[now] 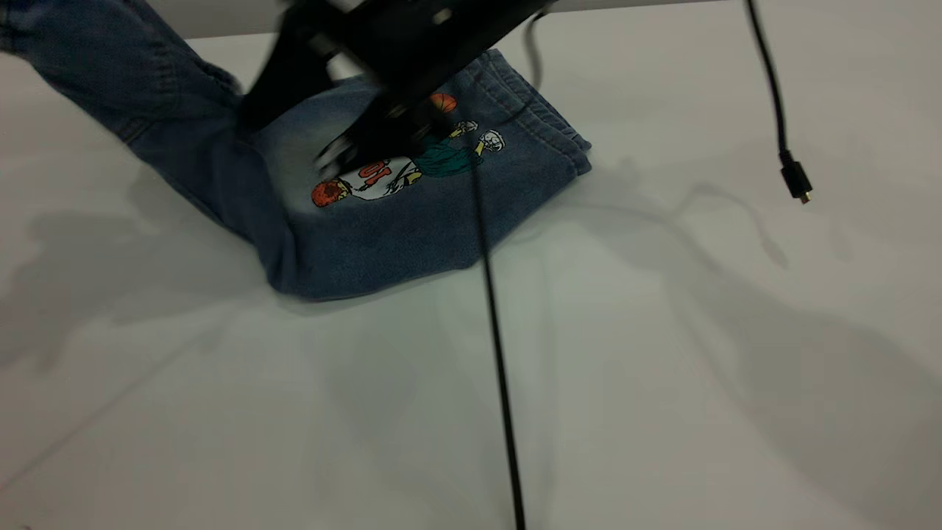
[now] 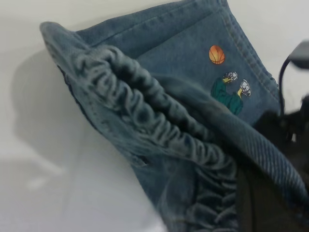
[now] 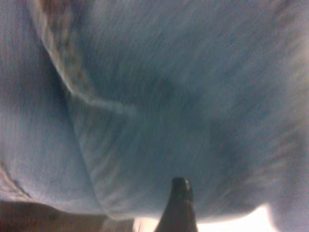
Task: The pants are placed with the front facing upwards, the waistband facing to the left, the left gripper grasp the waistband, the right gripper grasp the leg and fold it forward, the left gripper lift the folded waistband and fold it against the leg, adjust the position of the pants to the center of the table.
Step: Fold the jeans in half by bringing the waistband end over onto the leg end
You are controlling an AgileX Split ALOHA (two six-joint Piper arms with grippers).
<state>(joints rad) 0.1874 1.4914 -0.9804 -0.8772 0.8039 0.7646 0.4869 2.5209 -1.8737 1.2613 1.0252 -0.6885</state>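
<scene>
This looks like a robot test lab rather than a home. A plain, pale, unmarked bench (image 1: 662,368) fills the exterior view, a loose black cable (image 1: 773,96) with a bare plug hangs over its far right, and a second thin cable (image 1: 497,346) crosses the middle.

a thin black cable (image 1: 497,346) runs in a nearly straight line down the middle of the exterior view, from the upper part to the bottom edge of the picture. a second black cable (image 1: 767,73) comes down from the top edge at the right side and ends in a small black plug (image 1: 796,179) with a metal tip, well apart from the first cable. soft grey shadows (image 1: 736,294) lie over the pale surface, on the right side below the plug and on the left side too.
</scene>
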